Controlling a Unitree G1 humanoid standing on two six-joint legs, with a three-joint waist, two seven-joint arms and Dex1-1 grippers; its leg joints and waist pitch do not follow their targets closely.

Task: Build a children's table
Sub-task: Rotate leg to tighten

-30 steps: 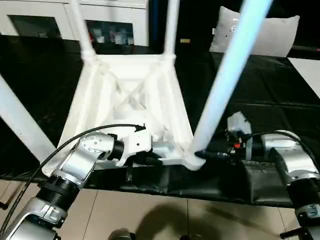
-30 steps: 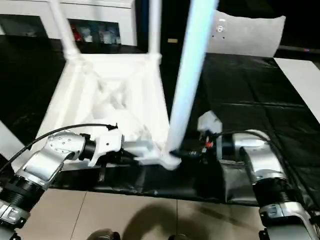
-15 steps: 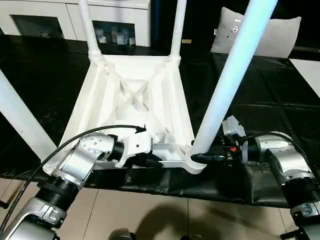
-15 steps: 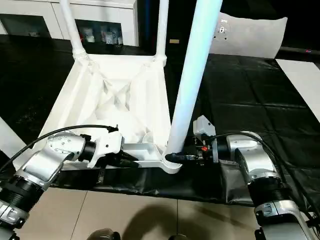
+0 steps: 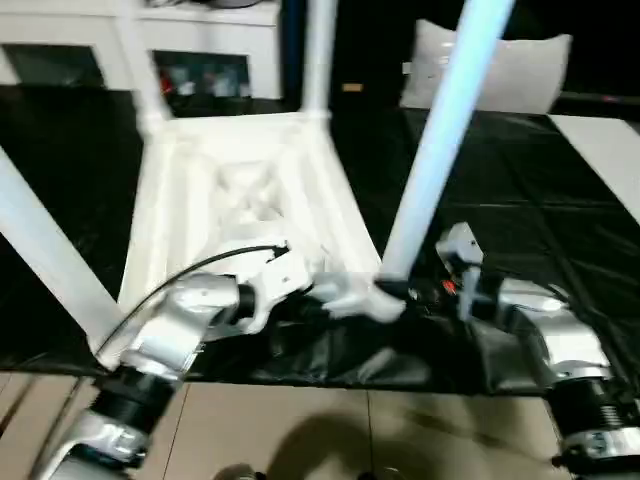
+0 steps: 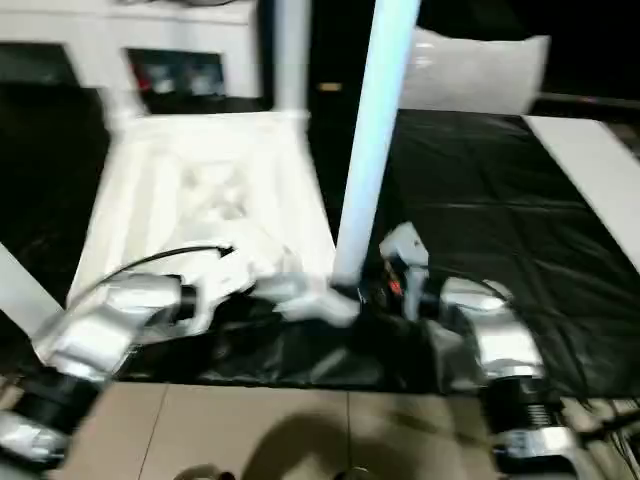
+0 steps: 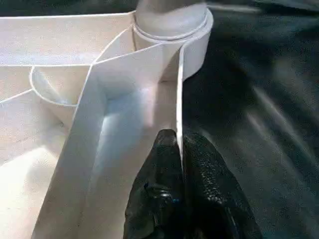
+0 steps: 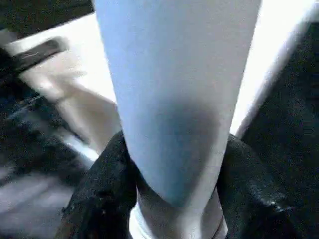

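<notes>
Table top: you see the children's table (image 5: 240, 200) lying upside down on the black sheet (image 5: 520, 190), ribbed underside facing up, with legs standing in its corner sockets.
Landmark: take the near corner socket (image 5: 375, 300), the one closest to the robot on its right side, as your reference for all positions below.
Near leg: the leg (image 5: 440, 150) rises from that socket and leans away toward the grey pillow (image 5: 490, 65).
Left gripper: your left gripper (image 7: 180, 186) sits just beside the socket, on the table's near edge wall.
Left fingers: the fingers (image 7: 159, 189) are pressed together with the thin white edge wall (image 7: 178, 99) pinched between them; one finger lies inside the wall, the other outside.
Right gripper: your right gripper (image 8: 172, 199) is at the socket itself, at the foot of the leg.
Right fingers: the fingers (image 8: 99, 194) stand about half apart, one on each side of the leg's lower end, both touching it; they clasp the leg just above the socket.
Background: the white cabinet (image 5: 200, 40) stands beyond the table's far edge, well away from the socket.
</notes>
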